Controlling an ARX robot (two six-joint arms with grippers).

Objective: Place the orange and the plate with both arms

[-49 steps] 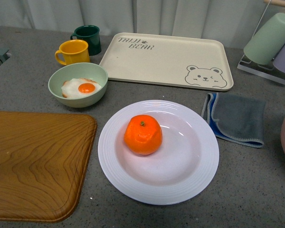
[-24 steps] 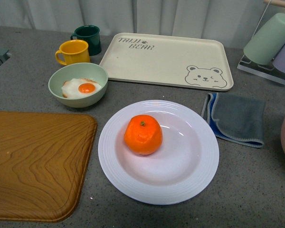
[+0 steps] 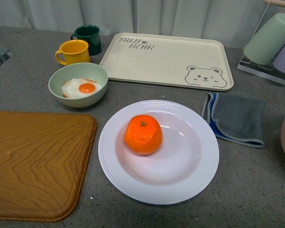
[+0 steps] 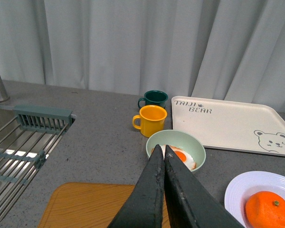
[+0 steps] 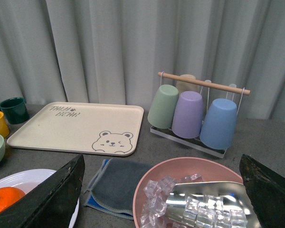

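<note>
The orange sits in the white plate at the middle of the counter in the front view. Neither gripper shows in that view. In the left wrist view my left gripper is shut and empty, raised above the counter before the pale green bowl, with the orange and the plate off to one side. In the right wrist view my right gripper is open wide and empty above the pink bowl; the orange and the plate show at the frame's edge.
A wooden board lies left of the plate. A green bowl with a fried egg, yellow mug, dark green mug and cream bear tray stand behind. A grey cloth, cup rack and pink bowl of ice with a scoop are right.
</note>
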